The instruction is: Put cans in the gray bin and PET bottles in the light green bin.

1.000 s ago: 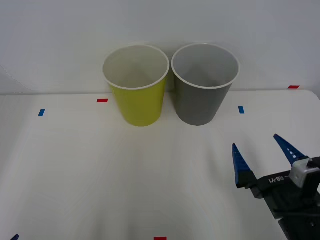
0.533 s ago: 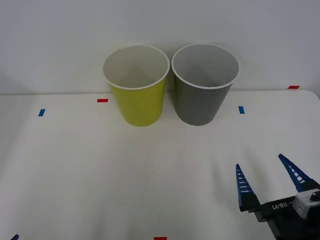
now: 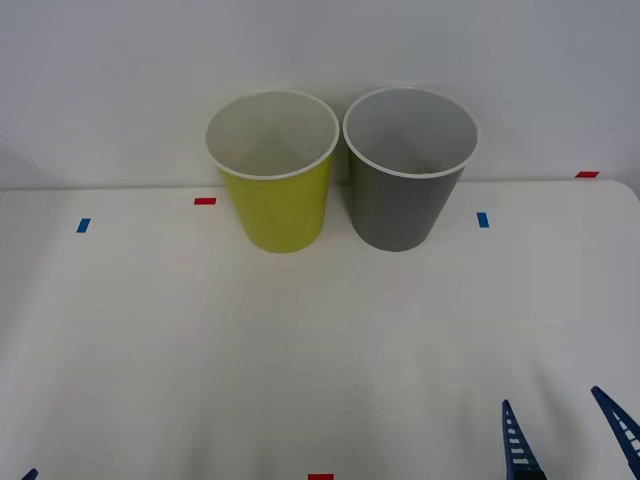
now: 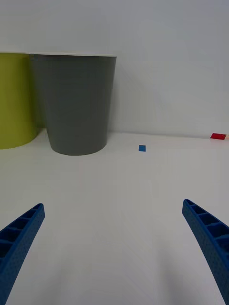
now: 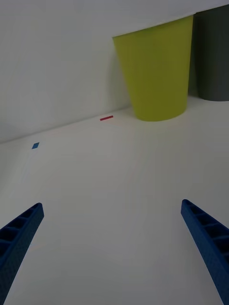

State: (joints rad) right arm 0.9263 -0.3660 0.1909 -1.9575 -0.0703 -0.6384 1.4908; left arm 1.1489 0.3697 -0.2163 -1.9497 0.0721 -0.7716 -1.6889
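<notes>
Looks like a lab / robot test setup, not a home. Plain white counter [image 3: 150, 330] w/ bare white wall [image 3: 120, 80] behind. Small red tape marks [image 3: 205, 201] & blue tape marks [image 3: 483, 219] stuck on the counter at approx 10, 11, 1 and 2 o'clock, like position refs. Two bins at 12 o'clock: light green bin [image 3: 275, 205], gray bin [image 3: 405, 205], side by side.
</notes>
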